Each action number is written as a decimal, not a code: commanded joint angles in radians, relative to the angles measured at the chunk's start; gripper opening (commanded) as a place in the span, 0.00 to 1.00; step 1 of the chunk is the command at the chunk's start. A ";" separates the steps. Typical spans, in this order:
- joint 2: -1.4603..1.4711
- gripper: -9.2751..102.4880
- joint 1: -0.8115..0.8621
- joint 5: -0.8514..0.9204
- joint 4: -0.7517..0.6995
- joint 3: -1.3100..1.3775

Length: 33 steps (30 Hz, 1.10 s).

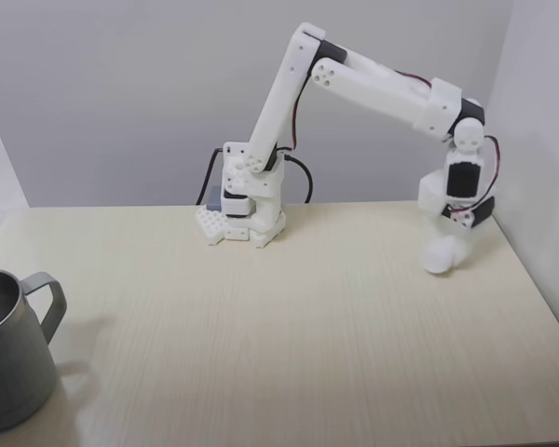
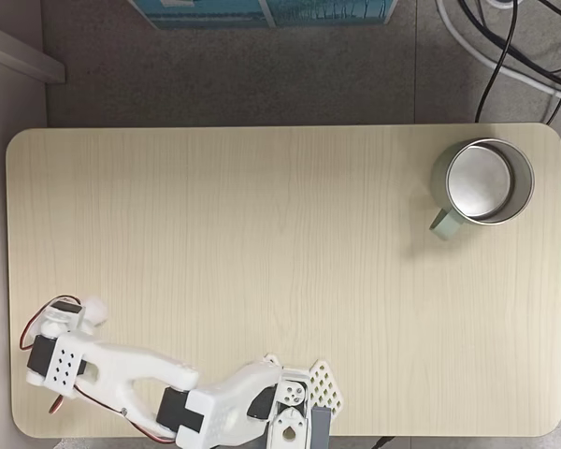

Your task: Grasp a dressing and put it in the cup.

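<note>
1. Cup (image 1: 12, 349) sits nearest the front edge of the table (image 1: 289, 335) in a fixed view, at the lower left corner there. Grey metal, upright, loop handle pointing right toward the table's middle. Mouth open, interior partly visible.
2. From above in the other fixed view, the cup (image 2: 484, 183) is close to the top right corner of the table (image 2: 262, 243), handle sticking out to the lower left. Nothing visible inside it.
3. Wide bare stretch of wood between the cup and everything else.
4. Dressing (image 1: 444, 253) is well apart from the cup, at the opposite side of the table, near the far right corner in the front-facing fixed view. Small white roll, low at the tabletop; can't tell whether it rests on the wood.
5. Gripper (image 1: 452, 244) is directly over the dressing, pointing down, touching it. Whether the jaws are spread or pinching the roll: cannot tell, white on white.
6. From above, the dressing (image 2: 96, 309) shows as a white blob just beside the gripper (image 2: 82, 316), diagonally across the table from the cup.
7. Arm base (image 1: 247, 219) stands at the far edge, farther from the cup than mid-table, arm reaching over to the dressing.
</note>
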<state>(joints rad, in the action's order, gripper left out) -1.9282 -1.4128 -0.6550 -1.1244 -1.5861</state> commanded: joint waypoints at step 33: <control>0.278 0.08 1.855 0.440 -0.554 -0.775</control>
<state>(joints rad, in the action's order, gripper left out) -1.4803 0.3636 -0.2316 -1.6322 -2.1660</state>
